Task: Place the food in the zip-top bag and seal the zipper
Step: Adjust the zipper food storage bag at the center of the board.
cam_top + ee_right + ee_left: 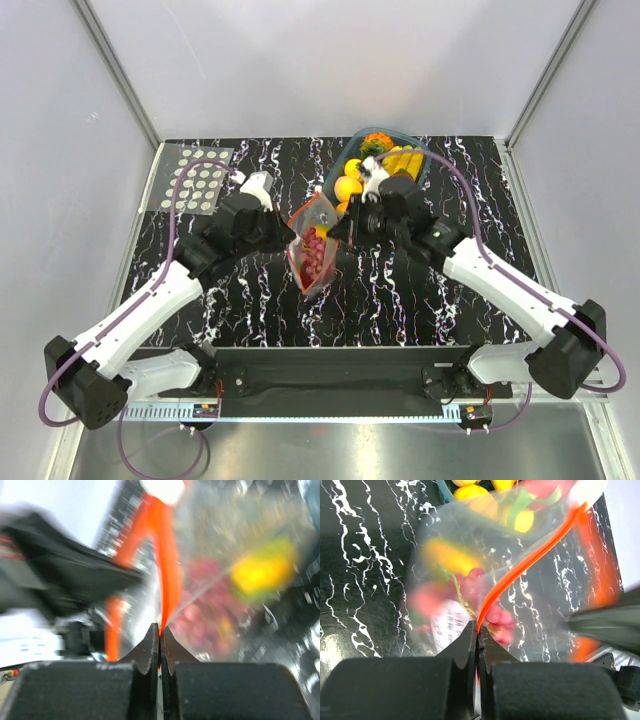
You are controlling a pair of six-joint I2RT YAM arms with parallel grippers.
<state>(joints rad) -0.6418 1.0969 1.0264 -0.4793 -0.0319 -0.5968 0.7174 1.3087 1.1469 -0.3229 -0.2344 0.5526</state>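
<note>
Zip-top bag (312,250) hangs between the two arms near the middle of the black, white-veined desk (400,290), just in front of the dark teal tray (425,165). It is a clear, thin pouch, creased and glossy, narrowing toward its near end in the top view. Whether that end rests on the desk cannot be told. Through the plastic shows food (314,252): a cluster of dark red-purple grapes filling the lower part. The left wrist view adds a blurred yellow piece (447,555) above them and a small white printed label (447,625).

A red-orange zipper (530,562) runs along the mouth edge. From the left wrist it curves up and to the right from the fingertips. A second, blurred orange strip lies farther right, so the two lips stand apart there. The right wrist view shows the same: one strip (167,565) rises straight from the fingertips and another bends off to the left.

The left jaws are clenched on the left lip partway along the mouth. The right jaws are pinched tight on the right lip, also partway along.

More fruits (350,185), orange and yellow, sit in the tray behind. A clear sheet with white dots (197,178) lies at the far left corner.
</note>
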